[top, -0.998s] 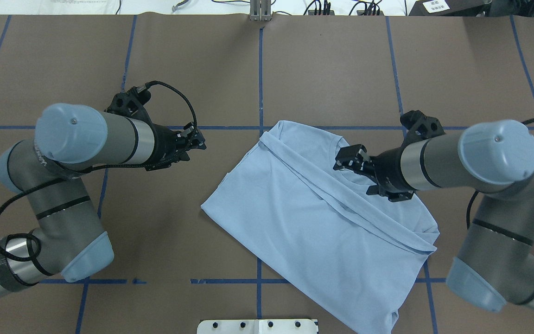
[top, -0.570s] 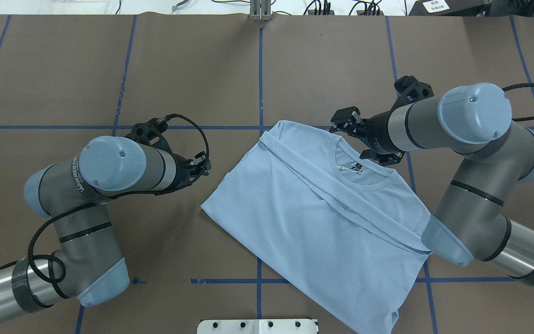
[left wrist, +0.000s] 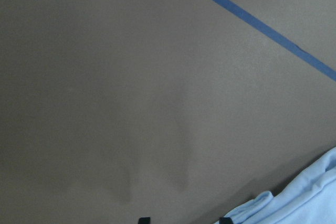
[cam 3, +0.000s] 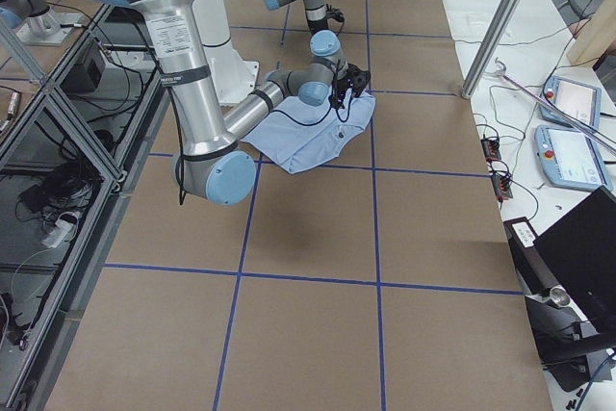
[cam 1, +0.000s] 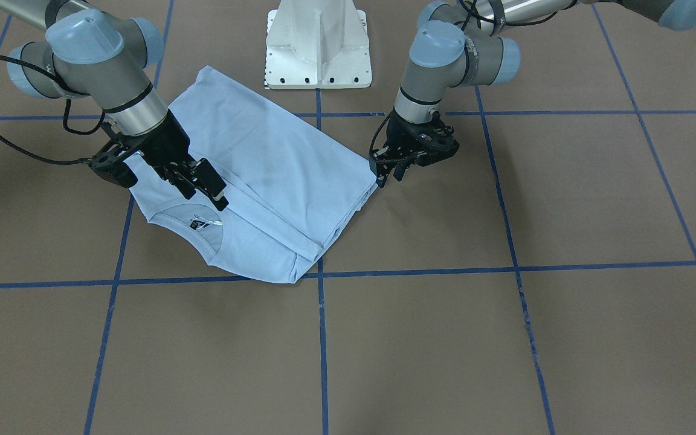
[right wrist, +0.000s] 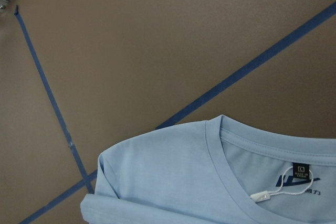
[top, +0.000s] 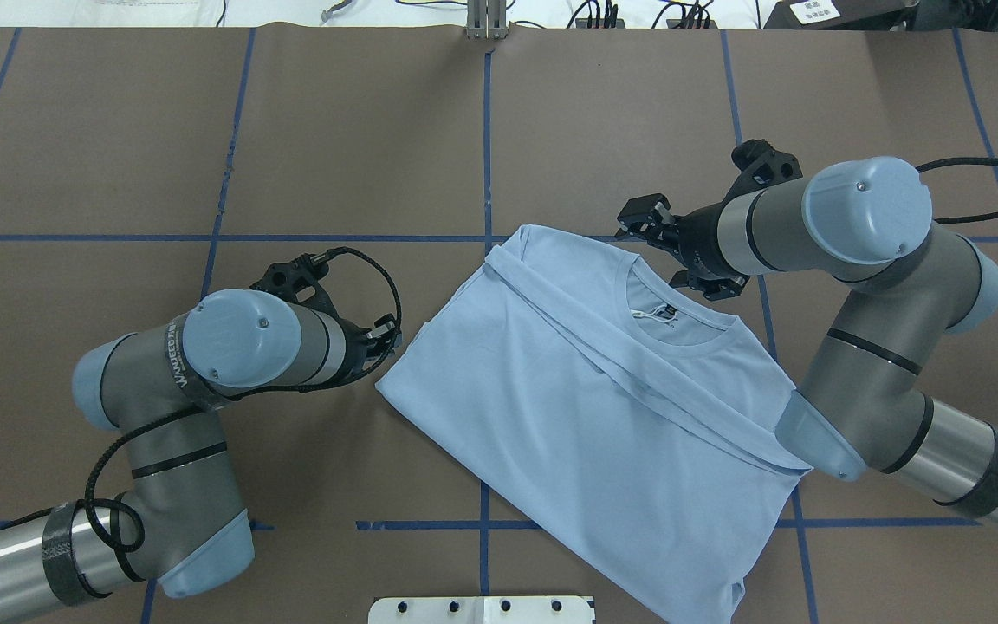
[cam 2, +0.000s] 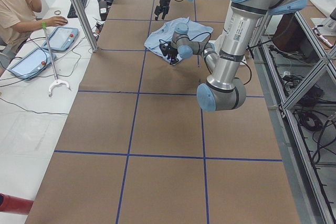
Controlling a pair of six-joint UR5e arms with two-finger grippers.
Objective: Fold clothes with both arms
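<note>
We see a half-folded light blue T-shirt (cam 1: 275,163) lying on the brown table (cam 1: 505,332).
Facing the robot, we see the left gripper (cam 1: 387,175) low at the shirt's side corner, and the right gripper (cam 1: 206,193) above its shoulder, fingers spread and empty. Overhead, the right gripper sits just past the collar (top: 681,336). The left wrist camera shows us two fingertips (left wrist: 224,221) apart, with the shirt edge just beside one.

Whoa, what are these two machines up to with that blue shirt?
Two robot arms are folding a light blue T-shirt on the table. It lies partly folded, one side turned over. The left tool sits open at the shirt's side corner; the right tool hovers open by the collar. Neither seems to grip the cloth.
</note>
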